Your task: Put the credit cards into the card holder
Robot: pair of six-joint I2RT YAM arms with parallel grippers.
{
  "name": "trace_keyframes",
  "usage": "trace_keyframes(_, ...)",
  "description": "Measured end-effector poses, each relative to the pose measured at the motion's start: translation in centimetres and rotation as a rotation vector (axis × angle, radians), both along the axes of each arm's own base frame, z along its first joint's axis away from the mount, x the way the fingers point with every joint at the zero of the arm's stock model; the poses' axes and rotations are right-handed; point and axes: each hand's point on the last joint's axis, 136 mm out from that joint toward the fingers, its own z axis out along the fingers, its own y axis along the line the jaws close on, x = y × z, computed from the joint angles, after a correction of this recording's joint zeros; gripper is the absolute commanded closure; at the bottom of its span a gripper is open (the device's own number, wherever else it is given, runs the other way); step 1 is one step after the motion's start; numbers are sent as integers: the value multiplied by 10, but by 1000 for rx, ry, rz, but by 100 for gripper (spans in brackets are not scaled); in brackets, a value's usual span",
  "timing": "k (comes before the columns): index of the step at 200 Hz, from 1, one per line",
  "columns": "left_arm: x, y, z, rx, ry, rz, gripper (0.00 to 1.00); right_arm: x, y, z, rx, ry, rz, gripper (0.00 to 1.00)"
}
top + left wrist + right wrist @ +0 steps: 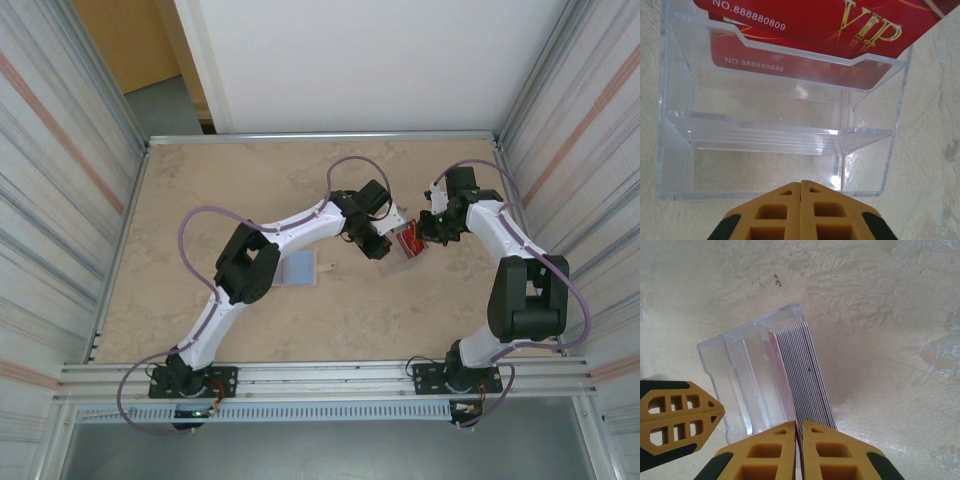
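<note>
One wallet [300,268] lies open on the table [200,190], pale lining up. Beyond it, left gripper [801,185] closed, empty, just before clear case [765,140]; right gripper [798,425] closing on red cards [807,370] standing in that case.

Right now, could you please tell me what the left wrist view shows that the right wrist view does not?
Left wrist adds print on the red credit cards: gold VIP lettering and serial numbers, one card tilted over the clear plastic case. Right wrist adds the cards as an edge-on stack, with the right gripper closing on its near edge. Both share the case, the table and the shut left gripper.
</note>
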Motion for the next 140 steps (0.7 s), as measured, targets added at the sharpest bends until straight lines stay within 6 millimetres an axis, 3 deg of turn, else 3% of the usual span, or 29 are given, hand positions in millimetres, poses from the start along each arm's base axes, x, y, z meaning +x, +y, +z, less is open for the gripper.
trace_keyframes(93, 1, 1, 1, 2, -1, 3, 99, -2, 8, 6, 49, -15, 19, 95)
trace_keyframes(140, 0, 19, 12, 37, -17, 22, 79, -4, 17, 26, 100, -71, 37, 97)
